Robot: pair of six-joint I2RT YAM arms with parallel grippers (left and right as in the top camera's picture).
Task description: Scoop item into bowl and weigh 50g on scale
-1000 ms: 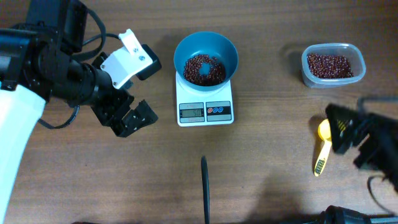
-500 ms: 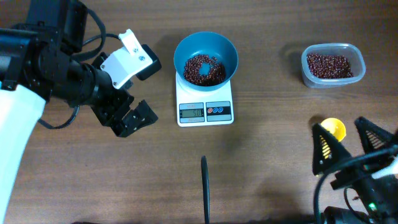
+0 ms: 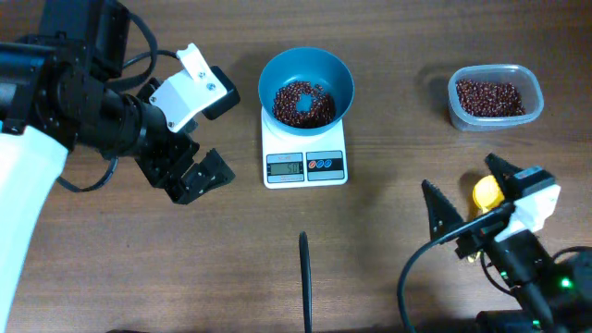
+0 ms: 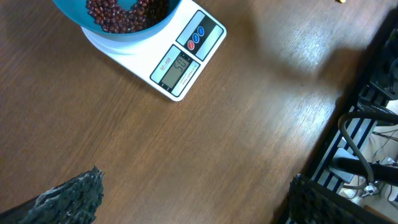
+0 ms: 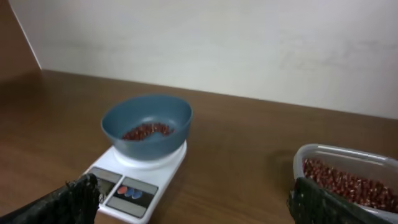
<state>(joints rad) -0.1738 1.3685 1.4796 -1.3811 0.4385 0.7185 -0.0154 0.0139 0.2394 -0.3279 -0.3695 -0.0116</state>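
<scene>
The blue bowl (image 3: 306,74) stands on the white scale (image 3: 305,165) and holds a heap of dark red beans (image 3: 303,104). The left wrist view shows the bowl (image 4: 124,28) and scale (image 4: 186,56) at its top left, and the scale's display is lit. My left gripper (image 3: 191,176) is open above bare table to the left of the scale, holding nothing. At the front right, my right gripper (image 3: 459,172) is open and empty, above a yellow scoop (image 3: 485,192) that it partly hides. The right wrist camera faces the bowl (image 5: 147,124) and scale (image 5: 140,180).
A clear tub (image 3: 495,95) of more beans stands at the back right, and shows as the tub (image 5: 348,177) in the right wrist view. A thin black strip (image 3: 304,277) lies near the front edge. Cables and a rack (image 4: 367,124) lie past the table's edge.
The right arm has swung in from the right edge towards the left, and now covers most of the yellow scoop. The left arm, bowl and scale have not moved.
</scene>
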